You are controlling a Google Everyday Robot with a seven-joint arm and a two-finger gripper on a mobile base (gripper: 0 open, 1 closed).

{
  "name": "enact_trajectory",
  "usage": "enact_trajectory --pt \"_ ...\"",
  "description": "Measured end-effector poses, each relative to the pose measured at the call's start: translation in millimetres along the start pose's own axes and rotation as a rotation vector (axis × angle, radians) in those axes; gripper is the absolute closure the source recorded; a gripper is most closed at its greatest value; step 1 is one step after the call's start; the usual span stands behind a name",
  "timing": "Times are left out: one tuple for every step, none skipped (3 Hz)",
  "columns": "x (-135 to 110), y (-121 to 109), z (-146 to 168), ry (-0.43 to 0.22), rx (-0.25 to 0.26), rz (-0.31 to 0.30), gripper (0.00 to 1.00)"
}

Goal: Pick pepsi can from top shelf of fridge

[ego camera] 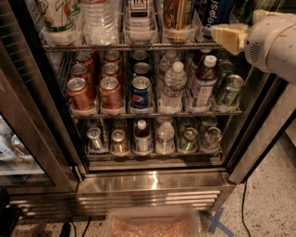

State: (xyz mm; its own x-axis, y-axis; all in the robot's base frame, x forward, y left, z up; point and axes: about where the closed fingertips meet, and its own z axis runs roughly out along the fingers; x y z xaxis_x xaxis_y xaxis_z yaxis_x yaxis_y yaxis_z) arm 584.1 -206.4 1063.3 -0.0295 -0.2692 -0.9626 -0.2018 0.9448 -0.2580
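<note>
Camera view: gripper (230, 38) at right end of top shelf (138, 46), just beside pepsi can (213, 14), seemingly lined up to grasp; impossible to tell whether open or closed.

Break-room or shop: stocked drinks fridge (152, 181); gripper (225, 37) at top shelf (115, 46)
</note>
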Motion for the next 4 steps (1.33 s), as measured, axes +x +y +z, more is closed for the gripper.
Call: enact_trajectory --pt "-1.5 -0.6 6.1 -0.025 0.014 0.024 0.34" --pt "-13.4 6.7 12.3 -0.061 0.013 0.034 0.34" --pt "-17.9 12.2 18.5 -0.081 0.012 0.039 0.33" --pt "-19.5 11.7 24.6 -0.095 0.02 0.038 0.33"
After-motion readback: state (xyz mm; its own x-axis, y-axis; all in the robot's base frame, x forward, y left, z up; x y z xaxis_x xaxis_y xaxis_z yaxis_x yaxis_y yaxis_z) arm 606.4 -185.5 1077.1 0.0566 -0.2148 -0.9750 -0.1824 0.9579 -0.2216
